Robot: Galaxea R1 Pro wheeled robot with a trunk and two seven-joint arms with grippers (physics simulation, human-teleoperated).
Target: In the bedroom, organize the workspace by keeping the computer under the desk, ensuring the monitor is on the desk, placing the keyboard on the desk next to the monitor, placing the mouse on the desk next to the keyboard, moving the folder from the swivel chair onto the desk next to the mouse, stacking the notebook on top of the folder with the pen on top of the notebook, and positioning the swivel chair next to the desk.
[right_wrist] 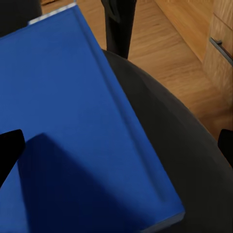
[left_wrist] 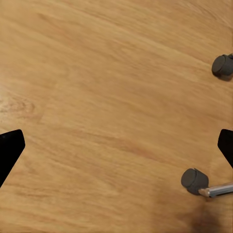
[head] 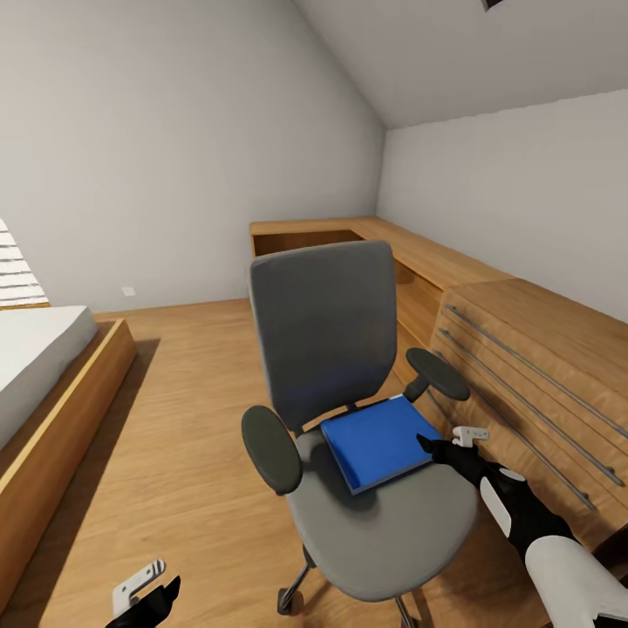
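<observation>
The grey swivel chair (head: 327,349) with black armrests stands in the middle of the wooden floor, its back towards the far wall. The bright blue folder (head: 379,440) lies flat on its seat, towards the right armrest (head: 438,373). My right gripper (head: 449,439) hovers at the folder's right edge, just above it. In the right wrist view this gripper (right_wrist: 116,145) is open, its fingertips (right_wrist: 9,150) spread wide over the folder (right_wrist: 73,121). My left gripper (head: 148,589) hangs low at the left and is open (left_wrist: 116,145) over bare floor.
A light wooden drawer unit (head: 532,366) with long metal handles stands close on the chair's right. A wooden counter (head: 392,240) runs along the far corner. A bed (head: 44,384) is at the left. Chair casters (left_wrist: 194,180) sit near my left gripper.
</observation>
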